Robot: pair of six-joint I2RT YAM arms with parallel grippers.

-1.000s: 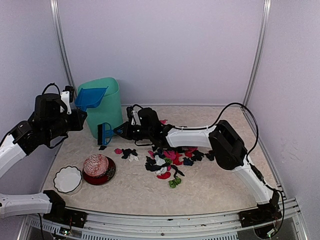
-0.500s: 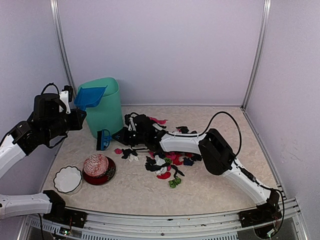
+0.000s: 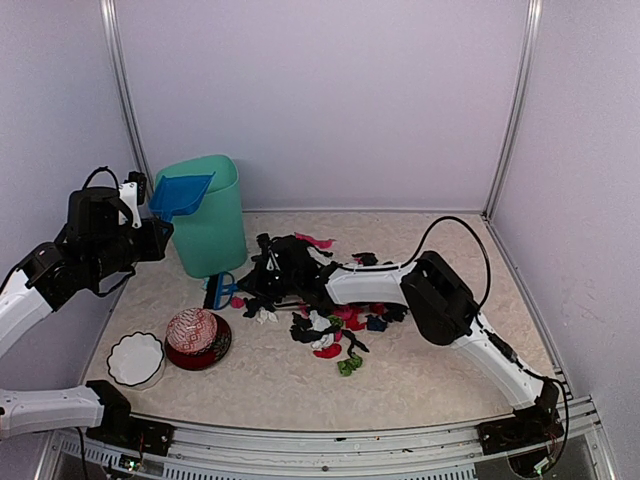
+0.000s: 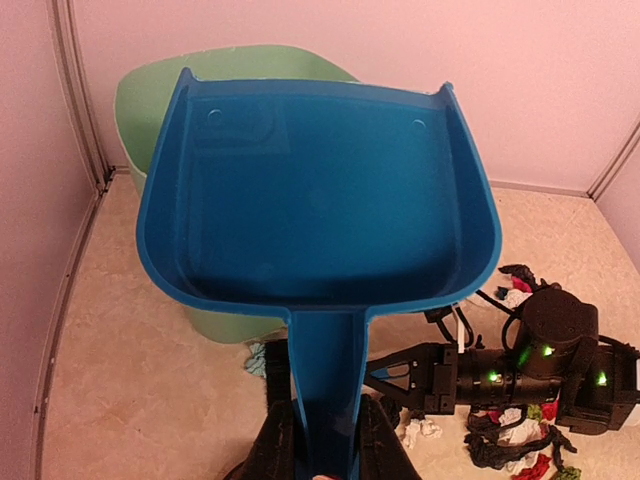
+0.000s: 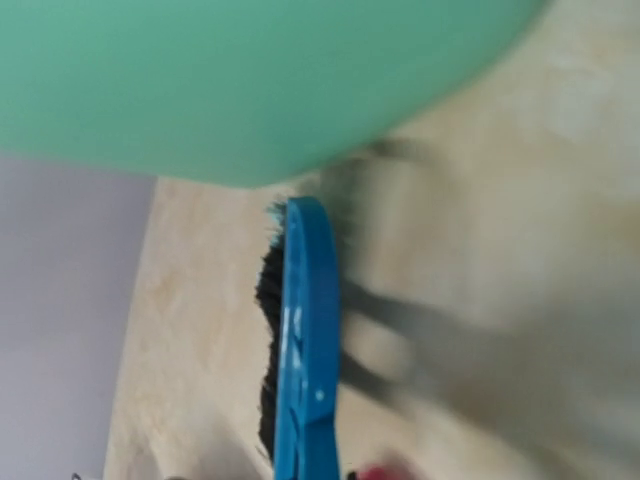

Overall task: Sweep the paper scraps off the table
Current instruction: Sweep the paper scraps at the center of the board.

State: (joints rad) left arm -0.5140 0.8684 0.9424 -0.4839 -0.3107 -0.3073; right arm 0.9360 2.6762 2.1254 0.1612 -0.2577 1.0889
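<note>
The paper scraps, mostly black with pink, red, white and green ones, lie in a loose pile at the middle of the table; a few scraps also show at the lower right of the left wrist view. My right gripper reaches left across the pile, shut on the small blue hand brush, whose head lies beside the foot of the bin. My left gripper is shut on the handle of the blue dustpan, held up over the bin's rim with nothing in it.
A tall green bin stands at the back left, under the dustpan. A red patterned bowl and a white bowl sit at the front left. Walls with metal posts close in the back and both sides.
My right arm has lowered the brush toward the table, beside the foot of the bin. The left arm and dustpan have not moved.
</note>
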